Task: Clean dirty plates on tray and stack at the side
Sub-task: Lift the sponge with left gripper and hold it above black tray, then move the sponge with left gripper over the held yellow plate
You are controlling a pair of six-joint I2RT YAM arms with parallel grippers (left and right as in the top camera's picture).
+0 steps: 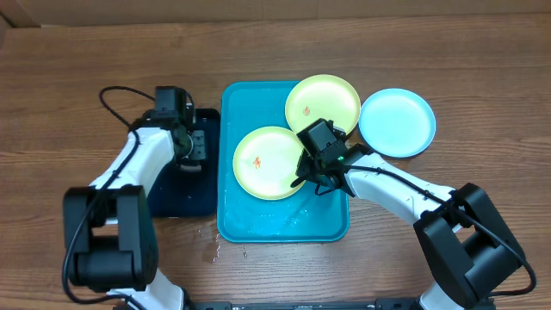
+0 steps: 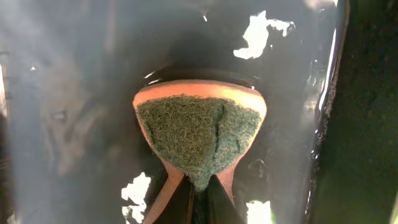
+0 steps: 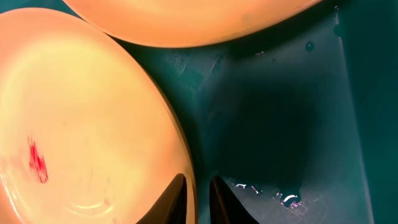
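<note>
Overhead cam first: the turquoise tray sits mid-table with two of the plates on it. One lime-green plate lies flat in the middle of the tray, with a small orange-red smear on its centre; the second lime-green plate is at the tray's far right corner, hanging out over the rim, and it's got a smear too. The light blue plate is off the tray on the wooden table, just beside that second green one, and it looks clean to me. My right gripper is down at the right edge of the middle plate. On the right wrist cam its fingertips straddle that plate's rim, one over the plate and one over the wet tray floor; the gap is narrow, and honestly I can't tell if it's pinching the rim or just sitting loose around it. My left gripper is over the dark navy tray, which sits right next to the turquoise one on its left. On the left wrist cam it's clenched on a sponge with an orange body and a green scouring face, squeezed so it fans out from the fingertips above the shiny wet floor. There are a few water spots on the table off the tray's near left corner.
</note>
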